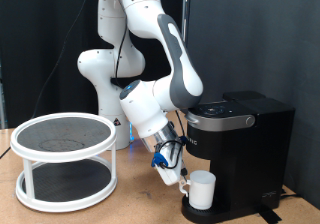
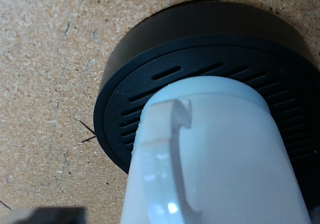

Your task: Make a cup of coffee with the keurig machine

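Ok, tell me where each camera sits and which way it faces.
Exterior view: off the arm, above the table, looking slightly down, facing the keurig machine, the cup on its drip base, the white two-tier stand; the white arm and the tool beside the cup show.
Wrist view: on the hand, looking down at the cup, handle toward the lens, on the black drip base; the tool hardly shows.
Shared: cup and drip base.

My gripper (image 1: 172,170) hangs low, just to the exterior view's left of the cup (image 1: 203,189), by its handle. The cup stands upright on the round base of the keurig machine (image 1: 240,154), under its closed lid. Far left on the table (image 1: 130,199) stands a white two-tier rack (image 1: 65,159).
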Motion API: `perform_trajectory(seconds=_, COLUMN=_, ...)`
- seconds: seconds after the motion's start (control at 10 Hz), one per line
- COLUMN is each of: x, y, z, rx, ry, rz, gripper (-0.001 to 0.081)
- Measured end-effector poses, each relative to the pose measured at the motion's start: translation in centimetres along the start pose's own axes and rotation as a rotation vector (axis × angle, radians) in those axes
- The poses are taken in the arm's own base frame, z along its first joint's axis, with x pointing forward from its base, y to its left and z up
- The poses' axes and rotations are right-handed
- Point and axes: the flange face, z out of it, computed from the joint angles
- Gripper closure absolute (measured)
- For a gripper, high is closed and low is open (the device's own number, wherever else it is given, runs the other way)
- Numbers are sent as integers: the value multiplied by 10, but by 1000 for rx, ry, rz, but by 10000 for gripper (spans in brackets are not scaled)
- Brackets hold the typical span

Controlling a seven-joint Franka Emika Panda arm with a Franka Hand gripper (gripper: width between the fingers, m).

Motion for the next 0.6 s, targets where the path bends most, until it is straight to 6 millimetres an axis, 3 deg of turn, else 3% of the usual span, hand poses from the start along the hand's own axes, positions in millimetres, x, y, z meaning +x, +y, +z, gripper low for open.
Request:
perform_trajectory(seconds=0.1, x=0, y=-1, z=0, rx=1, ry=0, rz=2, gripper=327)
perform_trajectory(seconds=0.2, x=1, y=-3, z=-1, rx=1, ry=2, rz=3, gripper=327)
perform_trajectory(seconds=0.3, x=4, y=-7, z=-2, rx=1, ry=4, rz=8, gripper=180)
perform_trajectory(seconds=0.4, x=10, y=-14, z=-4, rx=-4, ry=8, rz=14, gripper=104)
perform_trajectory(seconds=0.6, x=27, y=-30, z=-12, rx=-45, ry=10, rz=21, gripper=79)
